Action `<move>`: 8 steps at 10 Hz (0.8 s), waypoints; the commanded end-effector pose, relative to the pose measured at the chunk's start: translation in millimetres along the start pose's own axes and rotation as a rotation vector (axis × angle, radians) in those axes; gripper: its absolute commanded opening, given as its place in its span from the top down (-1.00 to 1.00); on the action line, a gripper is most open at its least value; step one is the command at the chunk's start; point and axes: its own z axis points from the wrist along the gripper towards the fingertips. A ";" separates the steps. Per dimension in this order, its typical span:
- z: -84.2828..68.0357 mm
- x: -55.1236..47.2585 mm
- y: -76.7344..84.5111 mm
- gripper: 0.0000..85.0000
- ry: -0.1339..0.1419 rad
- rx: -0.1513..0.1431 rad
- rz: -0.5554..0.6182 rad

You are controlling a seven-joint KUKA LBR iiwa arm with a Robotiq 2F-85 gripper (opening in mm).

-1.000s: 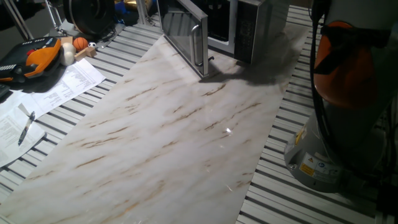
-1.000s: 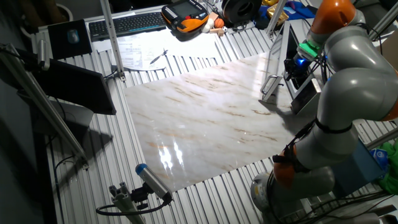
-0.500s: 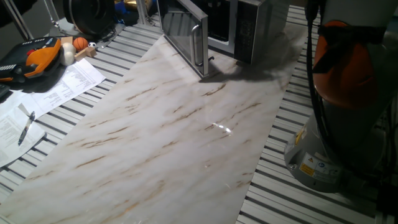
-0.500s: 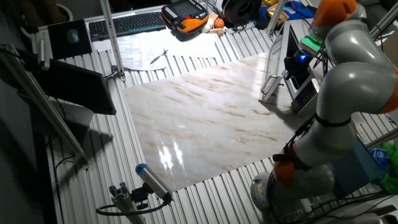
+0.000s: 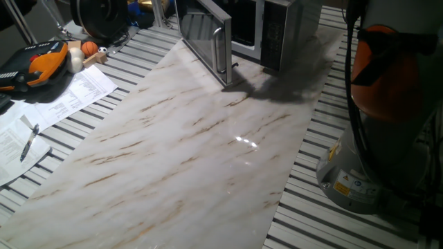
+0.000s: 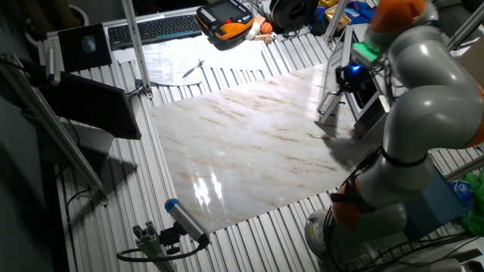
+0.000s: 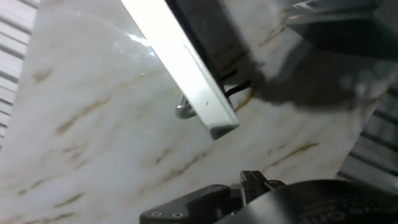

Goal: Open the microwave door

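Note:
The microwave [image 5: 280,24] stands at the far end of the marble board. The microwave door [image 5: 204,34] is swung open toward the board, its vertical silver bar handle [image 5: 221,47] facing the front. In the other fixed view the door [image 6: 330,98] stands edge-on, and the arm hides most of the microwave [image 6: 368,117]. My gripper [image 6: 349,73] hovers just above the door's free end, apart from it. The hand view looks down on the door's top edge [image 7: 180,68] with the handle [image 7: 183,112] beside it. The fingers do not show clearly.
The robot base [image 5: 360,173] stands at the right of the marble board [image 5: 187,145]. Papers [image 5: 76,93], a pen [image 5: 29,142], an orange pendant [image 5: 41,62] and a small ball [image 5: 89,48] lie at the left. A keyboard [image 6: 151,29] lies at the far side.
The arm's upper part has moved only a little, keeping the hand near the door's free end. Its shadow on the board has shifted. The door has not moved.

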 end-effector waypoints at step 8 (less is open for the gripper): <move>66.7 31.6 29.6 1.00 -0.052 -0.054 0.170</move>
